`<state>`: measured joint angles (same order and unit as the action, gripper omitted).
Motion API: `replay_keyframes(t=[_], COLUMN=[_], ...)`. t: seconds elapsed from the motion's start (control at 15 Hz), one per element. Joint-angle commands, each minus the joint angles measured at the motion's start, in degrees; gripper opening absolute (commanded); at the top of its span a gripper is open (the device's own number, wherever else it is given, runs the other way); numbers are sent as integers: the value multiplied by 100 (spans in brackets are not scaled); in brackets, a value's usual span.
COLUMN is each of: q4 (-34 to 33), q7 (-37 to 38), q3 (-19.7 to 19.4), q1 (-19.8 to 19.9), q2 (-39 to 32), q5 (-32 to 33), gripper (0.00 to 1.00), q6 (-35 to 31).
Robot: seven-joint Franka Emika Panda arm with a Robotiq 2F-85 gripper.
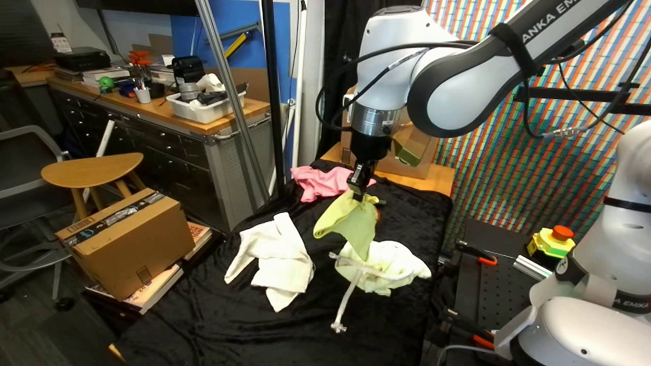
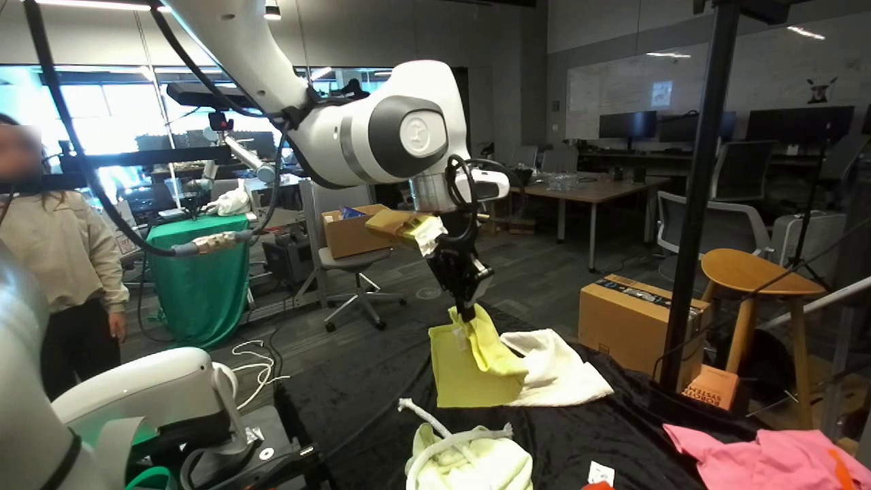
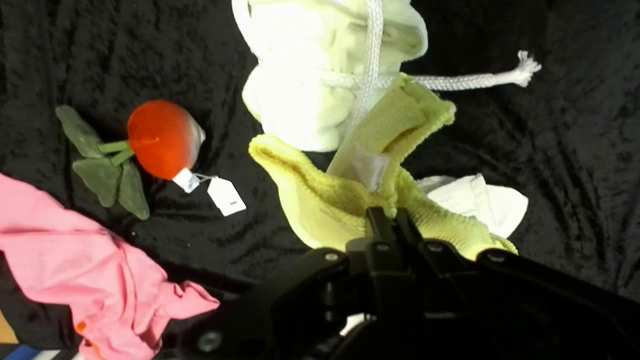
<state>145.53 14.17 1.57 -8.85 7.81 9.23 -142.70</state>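
Note:
My gripper (image 1: pixel 359 196) is shut on a yellow cloth (image 1: pixel 351 223), pinched near its middle. The cloth hangs in folds above the black-covered table in both exterior views. In the wrist view the fingertips stand close together with yellow fabric (image 3: pixel 320 210) between them. Just below and beside the hanging cloth lies a pale green drawstring bag (image 3: pixel 300 100) with a white cord (image 3: pixel 465 81). A white cloth (image 1: pixel 282 249) is spread on the table on another side. A red plush vegetable (image 3: pixel 160 137) with green leaves and a paper tag rests near a pink cloth (image 3: pixel 85 265).
Black velvet (image 1: pixel 285 335) covers the table. Beyond its edge a cardboard box (image 1: pixel 127 239) sits on books beside a wooden stool (image 1: pixel 91 170). A dark post (image 2: pixel 701 197) rises at the table's side. A person (image 2: pixel 61 265) stands behind the robot's base in an exterior view.

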Motion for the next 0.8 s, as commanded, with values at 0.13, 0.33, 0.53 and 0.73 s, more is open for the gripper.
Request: replay_keyframes(t=[0.13,0.33,0.53,0.73], q4=[115,-7,-152,-306], q7=[-20,-252,-431,-480], q3=[47,-28,-60,-74], q1=[477,597,648,629], q2=[-513,-1016,-1469,-1789], q5=[44,-90,-136,-58], gripper=[4,4,4,11], q6=[-34,34,99,174])
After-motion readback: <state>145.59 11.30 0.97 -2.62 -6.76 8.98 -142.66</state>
